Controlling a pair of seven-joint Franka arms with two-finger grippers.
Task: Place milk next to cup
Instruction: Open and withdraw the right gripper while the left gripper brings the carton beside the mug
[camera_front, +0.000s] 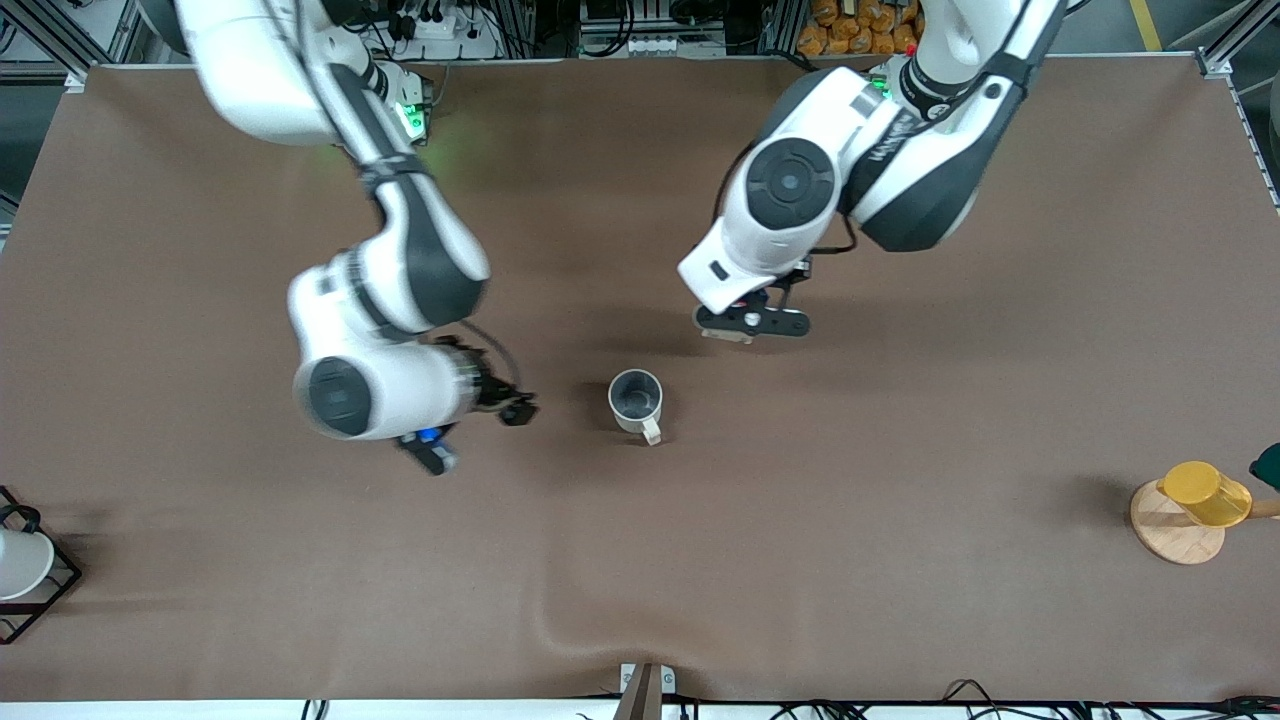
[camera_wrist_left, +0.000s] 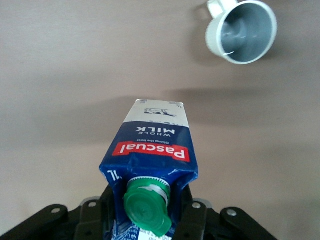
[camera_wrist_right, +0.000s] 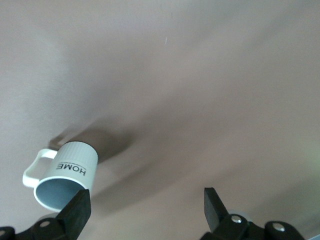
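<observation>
Right claw is open beside the cup, moving. Your left claw grips the milk over the table; lower it upright just beside the cup, clear of its handle.

I see my right gripper w/ jaws spread wide, nothing btwn them. Cup sits upright just beside one finger, on brown table.

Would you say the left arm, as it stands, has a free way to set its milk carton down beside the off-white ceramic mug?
Probably yes: the left gripper holds the blue-and-white milk carton over bare brown table, nothing lies between it and the off-white ceramic mug, and the right gripper is open at the mug's right-arm side.
</observation>
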